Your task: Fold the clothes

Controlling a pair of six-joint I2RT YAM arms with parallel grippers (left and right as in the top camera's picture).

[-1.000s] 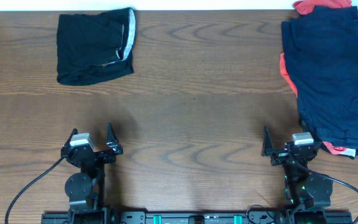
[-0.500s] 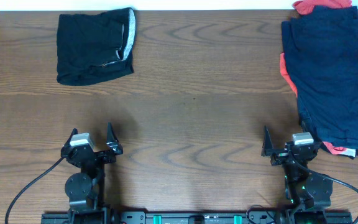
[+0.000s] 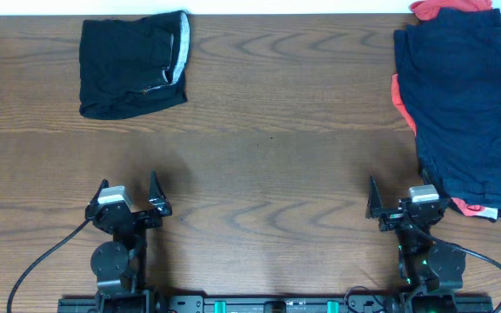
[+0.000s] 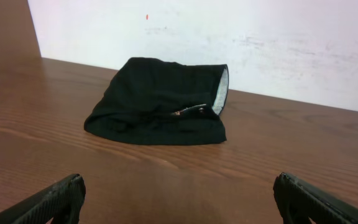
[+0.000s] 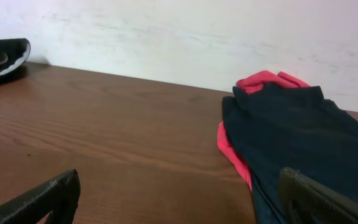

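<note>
resting apart on the table: black piece, navy pile.

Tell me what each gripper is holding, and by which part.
Nothing is held: the left gripper and right gripper both stand open and empty.

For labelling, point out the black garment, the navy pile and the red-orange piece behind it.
black garment (image 3: 124,74): overhead view, middle of fabric.
navy pile (image 3: 464,104): overhead view, top layer's middle.
red-orange piece (image 5: 269,81): right wrist view, bunched fold.
</note>
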